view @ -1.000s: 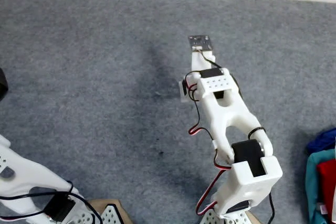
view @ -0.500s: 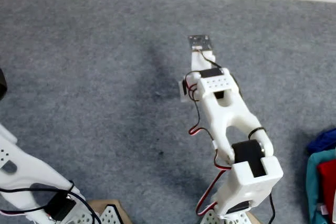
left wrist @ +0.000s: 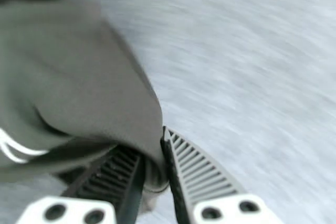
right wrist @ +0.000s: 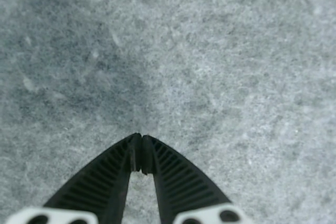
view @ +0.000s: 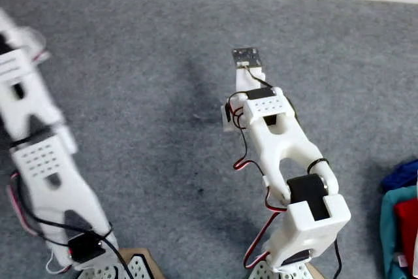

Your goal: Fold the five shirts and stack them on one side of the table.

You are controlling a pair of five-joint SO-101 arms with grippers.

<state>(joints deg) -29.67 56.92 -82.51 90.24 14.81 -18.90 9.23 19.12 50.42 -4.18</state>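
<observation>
Our left tool (left wrist: 156, 153) pinches a grey-green cloth shirt (left wrist: 79, 82) above the grey felt counter (view: 130, 96) at its left side, well apart from the folded blue, teal and red shirts (view: 400, 217) stacked at its right edge, nearer our right tool (right wrist: 140, 156), pressed together on nothing.

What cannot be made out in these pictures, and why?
High view: the shirt pile is cut by the right edge, so its count is unknown.
Left wrist view: the grey shirt runs past the frame; full shape unknown.
</observation>
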